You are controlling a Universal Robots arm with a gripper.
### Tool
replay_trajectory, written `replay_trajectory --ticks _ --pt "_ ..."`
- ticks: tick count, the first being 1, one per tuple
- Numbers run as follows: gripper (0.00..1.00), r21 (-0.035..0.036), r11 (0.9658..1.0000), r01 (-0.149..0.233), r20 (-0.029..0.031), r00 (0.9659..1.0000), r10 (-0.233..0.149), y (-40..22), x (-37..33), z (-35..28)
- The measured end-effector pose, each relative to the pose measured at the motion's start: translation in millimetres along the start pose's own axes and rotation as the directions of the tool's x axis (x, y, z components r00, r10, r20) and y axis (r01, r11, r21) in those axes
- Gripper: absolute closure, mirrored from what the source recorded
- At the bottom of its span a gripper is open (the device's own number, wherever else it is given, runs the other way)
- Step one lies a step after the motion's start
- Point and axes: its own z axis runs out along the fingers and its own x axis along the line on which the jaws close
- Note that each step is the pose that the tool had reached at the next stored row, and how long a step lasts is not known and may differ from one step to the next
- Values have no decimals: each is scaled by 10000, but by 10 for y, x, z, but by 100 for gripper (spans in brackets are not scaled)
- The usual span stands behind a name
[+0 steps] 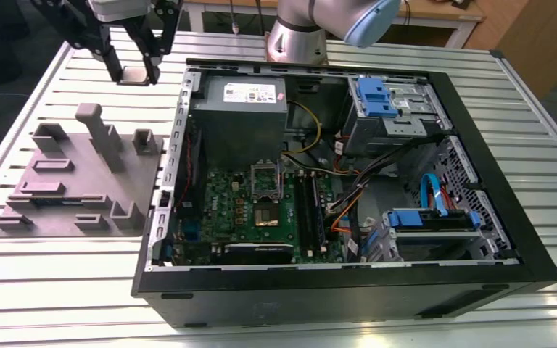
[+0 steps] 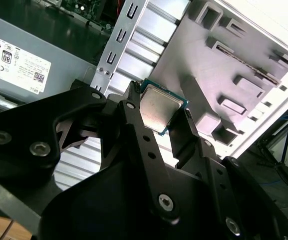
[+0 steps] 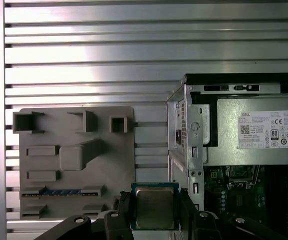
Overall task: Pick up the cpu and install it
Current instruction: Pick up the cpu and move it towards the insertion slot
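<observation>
Ribbed aluminium slats make up the table top, and pretty much everything is laid out on that. Most of the arm is cut off by the upper edge of the exterior view.

The black two-finger gripper is seen hanging over the table, between the matte grey moulded plastic fixture plate and the far corner of the open black metal computer case, on the exterior view's left. What's in the pincer can barely be made out from there, tbh.

In both wrist views it's clear enough. The small flat square cpu, with a brushed silvery lid and a thin green rim, is clamped edge to edge between the fingers, up in the air and clear of the table.

Two of its sides are covered by the fingers. Its lower edge is hidden behind the gripper body in the first wrist view, and its underside can't be seen at all.

Inside the case, a green circuit board with a square metal-framed socket is visible, plus a big grey sheet-metal box with a white label. The socket's inside is too small to be judged.
</observation>
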Motion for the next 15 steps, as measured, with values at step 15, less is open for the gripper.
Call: replay_trajectory --ticks 15 --pt "53 -1 10000 0 1 10000 0 3 -75 1"
